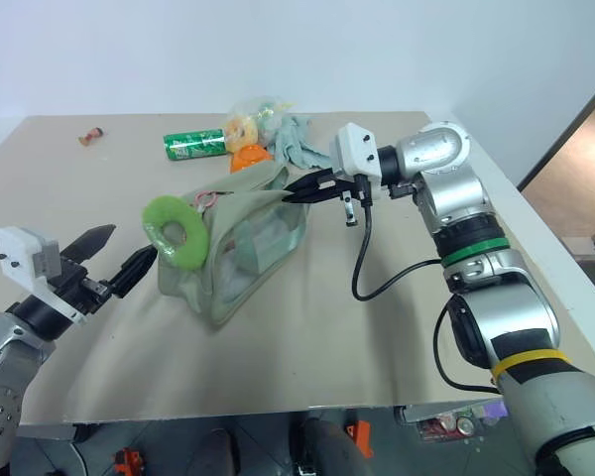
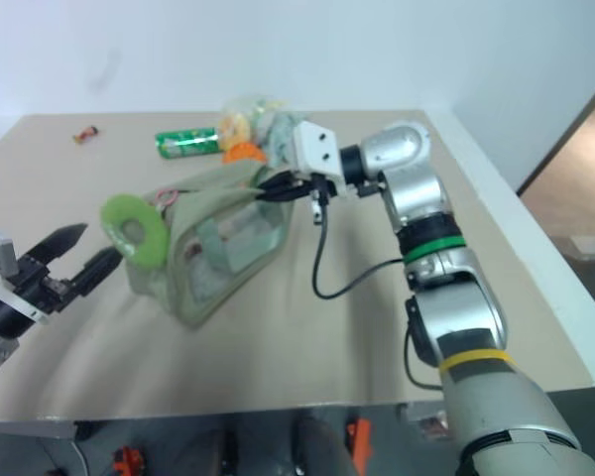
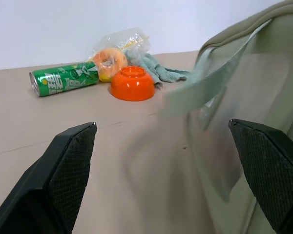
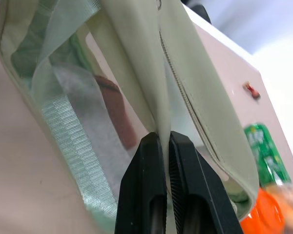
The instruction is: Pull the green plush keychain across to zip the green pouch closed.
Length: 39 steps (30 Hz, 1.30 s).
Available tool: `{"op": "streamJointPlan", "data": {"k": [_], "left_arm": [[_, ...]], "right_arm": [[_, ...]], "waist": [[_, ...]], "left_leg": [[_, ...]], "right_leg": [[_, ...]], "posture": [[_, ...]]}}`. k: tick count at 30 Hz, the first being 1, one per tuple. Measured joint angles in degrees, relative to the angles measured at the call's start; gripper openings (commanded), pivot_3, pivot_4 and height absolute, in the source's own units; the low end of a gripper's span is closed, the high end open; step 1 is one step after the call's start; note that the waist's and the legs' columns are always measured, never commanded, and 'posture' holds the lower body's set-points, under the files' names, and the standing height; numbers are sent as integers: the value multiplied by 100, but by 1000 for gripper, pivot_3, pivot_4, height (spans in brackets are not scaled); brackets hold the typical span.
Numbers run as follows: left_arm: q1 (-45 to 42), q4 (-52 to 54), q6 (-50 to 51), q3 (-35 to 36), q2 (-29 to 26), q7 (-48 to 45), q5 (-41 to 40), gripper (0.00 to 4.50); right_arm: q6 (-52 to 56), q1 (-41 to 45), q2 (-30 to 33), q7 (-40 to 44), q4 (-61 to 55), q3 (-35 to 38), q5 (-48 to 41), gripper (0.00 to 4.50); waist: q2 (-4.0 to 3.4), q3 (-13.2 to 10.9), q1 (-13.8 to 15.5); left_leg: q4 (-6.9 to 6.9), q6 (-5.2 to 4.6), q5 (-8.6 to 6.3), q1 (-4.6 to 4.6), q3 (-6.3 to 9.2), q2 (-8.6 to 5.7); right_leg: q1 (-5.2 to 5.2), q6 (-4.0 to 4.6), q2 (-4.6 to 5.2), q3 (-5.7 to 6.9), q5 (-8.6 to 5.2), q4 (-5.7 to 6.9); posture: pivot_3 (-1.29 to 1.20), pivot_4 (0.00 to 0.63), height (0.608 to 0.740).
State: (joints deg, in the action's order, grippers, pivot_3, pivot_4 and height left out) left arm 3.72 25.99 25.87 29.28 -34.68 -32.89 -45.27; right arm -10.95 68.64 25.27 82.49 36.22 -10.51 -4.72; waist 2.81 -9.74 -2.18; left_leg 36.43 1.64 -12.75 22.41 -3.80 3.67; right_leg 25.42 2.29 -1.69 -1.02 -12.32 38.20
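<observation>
**Inspector:** Start at the lower left of the head view. Your left gripper [image 1: 107, 260] hangs just above the table [image 1: 377, 347], fingers spread wide and holding nothing. It sits just beside the green plush keychain [image 1: 178, 231], not touching it.

**Operator:** And the keychain itself?

**Inspector:** Left of centre, standing against the near end of the green pouch [image 1: 240, 243], with its small pink loop [image 1: 208, 200] at the pouch's top edge. The pouch stands upright at mid-frame, clear window facing you. Behind it, in the upper middle, lie a green soda can [image 1: 194, 145], an orange bowl [image 1: 250, 157], a plastic bag [image 1: 251, 119] and a grey-green cloth [image 1: 299, 141]; none are involved.

**Operator:** The right side?

**Inspector:** Your right gripper [image 1: 299, 190], at centre right, is clenched on the fabric at the pouch's far top end; the wrist view confirms cloth pinched between the fingers [image 4: 151, 165] beside the zipper track.

**Operator:** So which step is this?

**Inspector:** I judge it the anchoring stage: the pouch is held, the pull not yet taken. Next, you need the left gripper closed on the keychain, then drawn along the zipper line towards the right gripper, keeping the fabric taut.
</observation>
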Motion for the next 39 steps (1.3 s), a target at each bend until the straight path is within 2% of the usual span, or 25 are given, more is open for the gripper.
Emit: {"op": "streamJointPlan", "data": {"k": [8, 14, 16, 23, 27, 33, 39], "left_arm": [[-351, -336, -1, -225, -19, -190, 107, 4500], [-454, -392, 143, -479, -80, -483, 72, 4500], [-380, -394, 214, -443, -254, -613, -4, 4500], [429, -432, 548, 333, -834, -1296, -381, 4500], [799, -163, 718, 684, -912, -1513, -747, 4500], [810, 466, 952, 1144, -971, -1352, -1435, 4500], [681, 906, 883, 1164, -1011, -1016, -1369, 4500]], "right_arm": [[1610, -548, 680, -573, -1882, 46, -73, 59], [2497, -1301, 565, -1126, -3186, -37, -159, 59], [2618, -1484, 518, -1224, -3422, -93, -186, 59], [2708, -1671, 504, -1423, -3579, -152, -181, 59], [2650, -1665, 412, -1526, -3512, -263, -176, 59], [2556, -1644, 325, -1535, -3300, -277, -189, 59], [2632, -1579, 303, -1420, -3173, -279, -348, 1937]], "waist": [[-2, -1, -2], [1, 0, -21], [1, 0, -29], [1, 0, -45], [1, 1, -44], [2, 1, -42], [2, 1, -38]], "left_leg": [[-1, 0, 0, 1, -2, 1], [-2, 0, 0, 0, -1, 3], [-1, 0, 0, 0, -1, 3], [0, 0, 0, -5, -1, 3], [0, 0, 0, -5, -1, 2], [0, 0, 0, -5, -1, 1], [0, 0, 0, -7, -1, -1]], "right_leg": [[2, 0, -6, 5, 0, 1], [3, -2, -9, 2, -2, 1], [2, -2, -9, 2, -1, 1], [2, -1, -6, 5, -2, 1], [2, -1, -3, 4, -2, 0], [1, -1, -3, 3, -3, 0], [1, -1, -7, 3, -3, 0]], "posture": [[0, 150, 740], [0, 150, 740], [0, 150, 740], [0, 150, 740], [0, 150, 740], [0, 150, 740], [0, 150, 740]]}}
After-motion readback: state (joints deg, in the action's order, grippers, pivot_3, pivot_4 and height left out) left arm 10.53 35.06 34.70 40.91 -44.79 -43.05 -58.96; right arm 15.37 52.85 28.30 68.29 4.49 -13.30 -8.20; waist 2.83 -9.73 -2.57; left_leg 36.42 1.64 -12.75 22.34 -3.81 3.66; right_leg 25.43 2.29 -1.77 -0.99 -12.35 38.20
